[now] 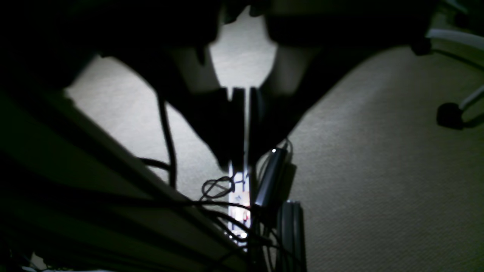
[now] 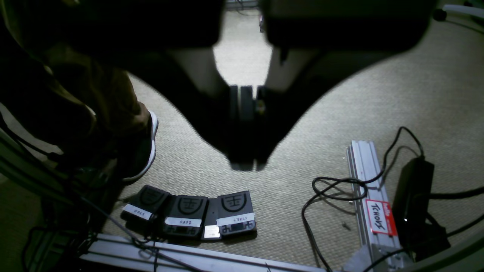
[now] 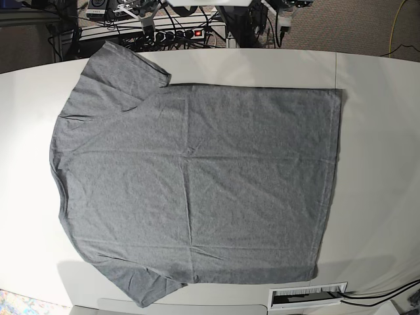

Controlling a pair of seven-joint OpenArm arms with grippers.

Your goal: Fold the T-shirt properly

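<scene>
The T-shirt (image 3: 197, 184) is lying flat, its long axis crossways on the white table (image 3: 380, 131), collar toward the right gripper (image 2: 244, 158), while the 2 grippers, it and the left gripper (image 1: 242, 158), are hanging closed and empty over carpet, so nearness cannot be told.

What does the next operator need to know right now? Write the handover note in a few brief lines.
Left gripper: shut, empty, hanging off the table over carpet and cables.
Right gripper: shut, empty, over carpet above the foot pedals.
T-shirt: spread flat on the white table, both sleeves out, toward the base view's left.
Done: shirt laid out.
Left: every fold; no fold shows yet.
</scene>
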